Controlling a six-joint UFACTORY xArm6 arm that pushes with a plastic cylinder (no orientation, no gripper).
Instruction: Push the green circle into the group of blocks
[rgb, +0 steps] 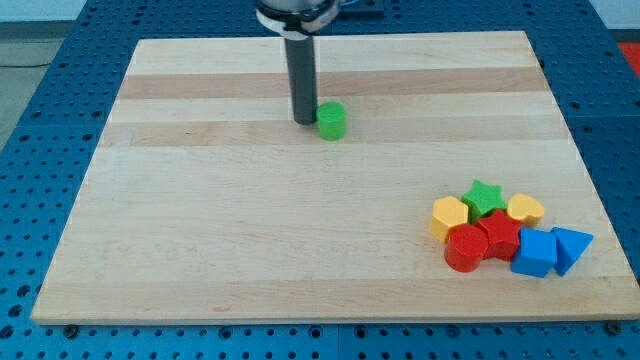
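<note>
While my tip (304, 121) rests on the table (200, 230) just to the view's left of the green circle (331, 121), touching it or very nearly so, the group of blocks waits well apart at the view's lower right. There is no gripper on this arm, so there is nothing to open, close or hold: only a straight dark rod that stands nearly upright and leaves the view at its top.

The tip sits on the far side of the circle from the group, which looks like the right placing for a push toward the view's right and bottom. The circle lies in the upper middle of the table, alone, with bare wood between it and the cluster.

It is a short round block standing on its flat face, its axis upright; being round, it points no particular way and has no long side to line up.

The cluster holds a green star (484, 196), a yellow hexagon (449, 216), a yellow heart (526, 209), a red cylinder (465, 247), a second red block (500, 234), a blue cube (534, 252) and a blue triangle (571, 246), packed touching one another.
</note>
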